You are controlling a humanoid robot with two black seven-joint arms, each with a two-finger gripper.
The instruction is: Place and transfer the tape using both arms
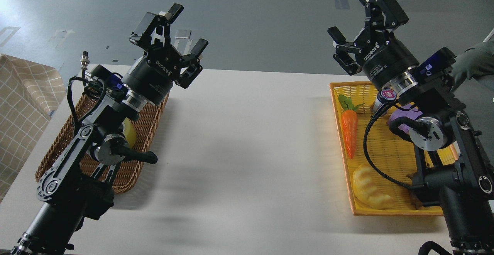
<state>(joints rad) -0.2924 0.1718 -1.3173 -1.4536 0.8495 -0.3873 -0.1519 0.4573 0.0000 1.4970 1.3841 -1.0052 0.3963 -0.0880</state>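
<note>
The yellow tape lies in the brown wicker basket at the left; only a small yellow sliver shows behind my left arm. My left gripper is open and empty, raised high above the basket's far right corner. My right gripper is open and empty, raised above the far end of the yellow tray at the right.
The yellow tray holds an orange toy carrot, a pale yellow dumpling-shaped toy and a purple thing partly hidden by my right arm. A checked cloth hangs at the far left. The white table spans between the containers.
</note>
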